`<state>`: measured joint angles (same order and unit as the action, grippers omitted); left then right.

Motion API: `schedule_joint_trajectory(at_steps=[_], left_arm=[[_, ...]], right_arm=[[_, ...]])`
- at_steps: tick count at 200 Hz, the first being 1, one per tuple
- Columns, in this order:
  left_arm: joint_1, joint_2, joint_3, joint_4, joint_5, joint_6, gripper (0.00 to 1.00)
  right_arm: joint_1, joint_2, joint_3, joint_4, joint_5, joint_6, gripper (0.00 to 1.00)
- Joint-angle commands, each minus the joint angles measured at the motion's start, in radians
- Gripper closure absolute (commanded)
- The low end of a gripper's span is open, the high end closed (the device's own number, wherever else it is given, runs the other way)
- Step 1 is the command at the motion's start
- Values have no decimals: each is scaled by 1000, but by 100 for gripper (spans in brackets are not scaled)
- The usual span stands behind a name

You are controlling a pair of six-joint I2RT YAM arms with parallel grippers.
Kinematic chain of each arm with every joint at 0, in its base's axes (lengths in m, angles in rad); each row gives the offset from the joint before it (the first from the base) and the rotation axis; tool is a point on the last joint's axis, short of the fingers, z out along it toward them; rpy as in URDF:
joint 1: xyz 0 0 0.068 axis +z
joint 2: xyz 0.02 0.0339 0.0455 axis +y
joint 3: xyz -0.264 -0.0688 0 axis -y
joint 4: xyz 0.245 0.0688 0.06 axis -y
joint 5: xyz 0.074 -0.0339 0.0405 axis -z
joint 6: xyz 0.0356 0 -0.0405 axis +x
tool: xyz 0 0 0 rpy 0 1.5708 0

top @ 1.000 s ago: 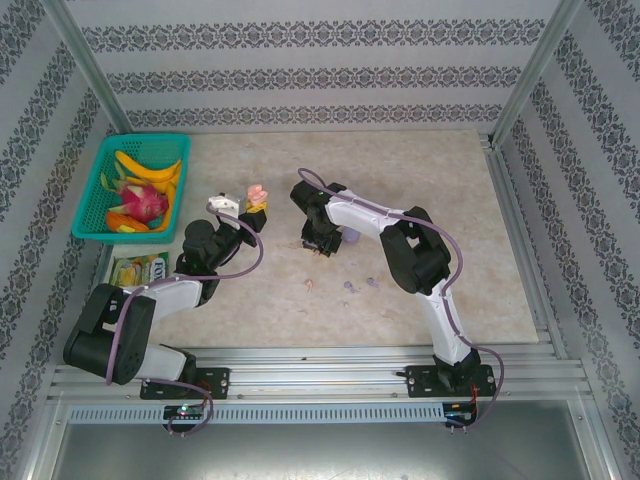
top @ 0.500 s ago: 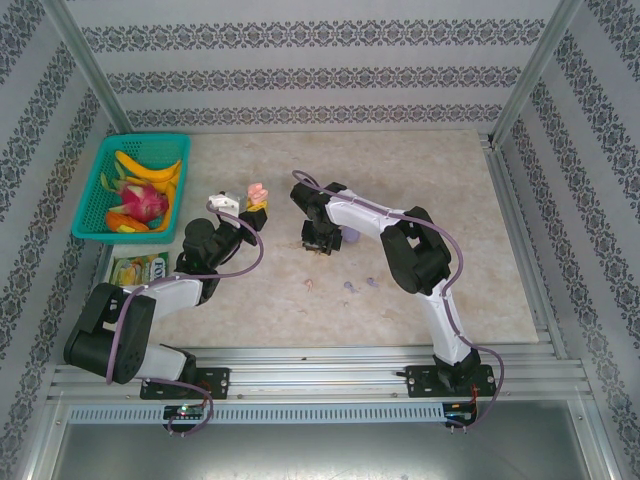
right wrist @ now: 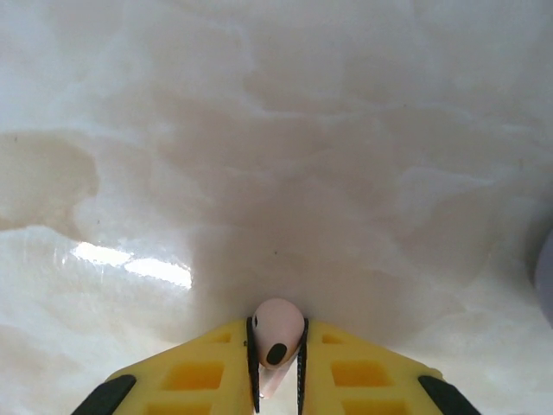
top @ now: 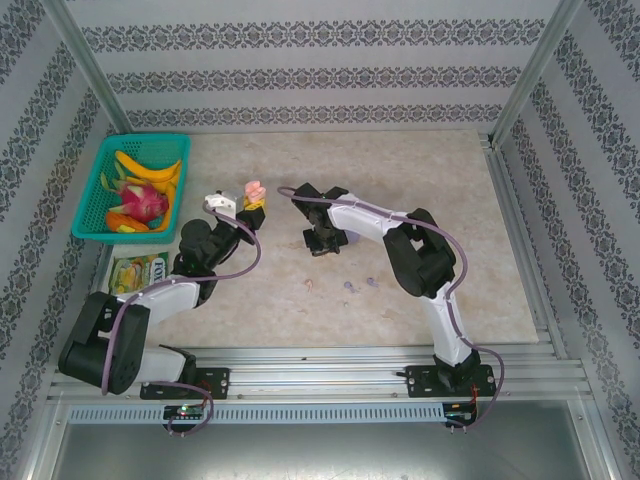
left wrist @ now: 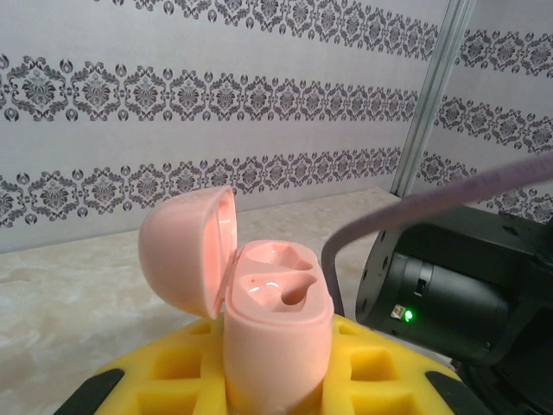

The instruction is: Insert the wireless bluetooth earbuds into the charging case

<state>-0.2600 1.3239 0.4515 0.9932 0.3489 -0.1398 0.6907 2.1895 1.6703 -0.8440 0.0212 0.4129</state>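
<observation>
My left gripper (top: 252, 207) is shut on an open pale pink charging case (left wrist: 276, 328), held upright above the table's left part. Its lid (left wrist: 186, 251) hangs to the left and both sockets are bare. My right gripper (top: 322, 243) hovers low over the middle of the table, a short way right of the case. In the right wrist view its yellow fingers (right wrist: 199, 372) pinch a pale pink earbud (right wrist: 277, 331) with a dark dot. A pink earbud (top: 310, 285) and two purple ones (top: 348, 288) (top: 372, 283) lie loose on the table nearer the arms.
A teal basket (top: 100, 200) of fruit stands at the far left, with a green packet (top: 135, 270) in front of it. A greyish-purple rounded thing (right wrist: 546, 268) pokes in at the right wrist view's right edge. Metal posts frame the patterned walls.
My right gripper has turned almost in place, with the purple object still partly visible beside it. The left gripper with the case has hardly moved.
</observation>
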Motion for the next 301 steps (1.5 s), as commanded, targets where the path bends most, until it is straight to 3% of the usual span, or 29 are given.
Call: schedule_joint_trajectory(at_steps=[1,22,51,106,147,199,214,228,243,301], left_arm=[[8,-49,-14,-21,-21,-9,100],[8,-69,-20,-39,-27,-7,100],[7,-87,-24,-59,-31,-6,100],[7,-103,-24,-79,-38,0,100],[7,-101,-18,-82,-37,0,100],[8,-91,2,-88,-31,2,100],[7,-83,8,-85,-28,2,100],[7,-72,15,-79,-24,2,100],[8,-60,21,-69,-21,-4,100],[8,-30,29,-46,-13,-13,100]], right_arm=[[23,-28,-50,-26,38,-87,80],[41,-30,-71,-16,22,-105,73],[45,-65,-97,6,9,-77,56],[13,-227,-137,25,-37,47,41],[-30,-277,-124,24,-35,125,2],[-60,-215,-73,31,-109,197,2],[-59,-190,-53,24,-125,225,14],[-58,-168,-41,18,-142,258,32],[-51,-153,-43,17,-130,288,40],[-10,-72,-16,-33,-61,289,49]])
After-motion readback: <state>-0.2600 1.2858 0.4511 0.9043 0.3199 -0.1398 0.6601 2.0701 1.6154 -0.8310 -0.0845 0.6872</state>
